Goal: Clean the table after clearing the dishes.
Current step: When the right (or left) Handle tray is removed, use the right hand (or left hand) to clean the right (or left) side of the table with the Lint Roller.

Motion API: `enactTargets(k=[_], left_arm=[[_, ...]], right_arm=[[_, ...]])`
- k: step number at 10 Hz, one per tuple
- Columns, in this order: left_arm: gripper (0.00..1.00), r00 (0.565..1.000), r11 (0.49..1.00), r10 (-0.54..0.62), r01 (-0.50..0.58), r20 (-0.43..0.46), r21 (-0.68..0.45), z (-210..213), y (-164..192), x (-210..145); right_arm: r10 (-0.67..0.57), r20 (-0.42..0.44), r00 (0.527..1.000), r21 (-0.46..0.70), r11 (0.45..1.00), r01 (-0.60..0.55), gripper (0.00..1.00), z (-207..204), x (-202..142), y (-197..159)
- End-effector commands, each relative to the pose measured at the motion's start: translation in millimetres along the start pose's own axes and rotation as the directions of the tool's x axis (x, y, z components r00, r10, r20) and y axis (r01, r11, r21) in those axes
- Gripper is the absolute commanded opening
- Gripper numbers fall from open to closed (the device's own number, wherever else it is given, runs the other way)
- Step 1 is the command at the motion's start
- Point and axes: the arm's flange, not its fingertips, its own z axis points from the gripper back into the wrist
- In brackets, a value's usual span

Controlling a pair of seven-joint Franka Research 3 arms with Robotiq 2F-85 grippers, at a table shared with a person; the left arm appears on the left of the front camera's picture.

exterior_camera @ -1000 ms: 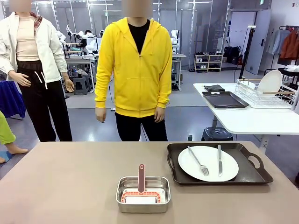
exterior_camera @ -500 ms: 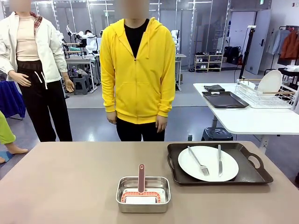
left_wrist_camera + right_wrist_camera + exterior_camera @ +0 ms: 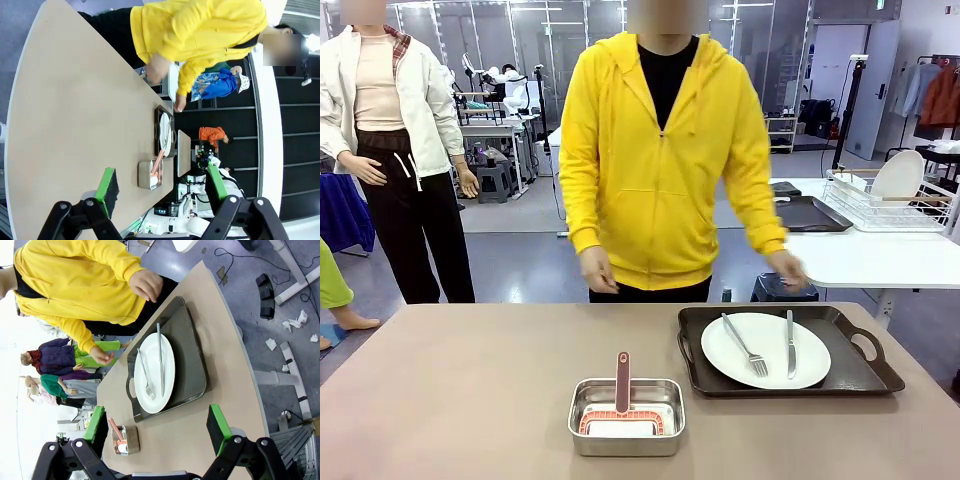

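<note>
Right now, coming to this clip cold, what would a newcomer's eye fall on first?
First, the person in the bright yellow hoodie at the table's far side, one hand near the far edge of the dark tray. Next, that tray on the table's right part, holding a white plate with a fork and knife. Then the steel pan near the front middle, with a reddish-handled tool in it.
</note>
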Motion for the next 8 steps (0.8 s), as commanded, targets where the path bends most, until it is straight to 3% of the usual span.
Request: enactTargets(k=[1, 8], left_arm=[[0.89, 1.0, 1.0, 0.001, 0.0, 0.013, -0.026, 2.3, -1.4, -0.3], [0.89, 1.0, 1.0, 0.001, 0.0, 0.013, -0.026, 2.3, -1.4, -0.3]], right_arm=[[0.003, -0.001, 1.0, 0.005, 1.0, -0.003, 1.0, 1.0, -0.9, 1.3], [0.003, -0.001, 1.0, 0.005, 1.0, -0.003, 1.0, 1.0, -0.9, 1.3]])
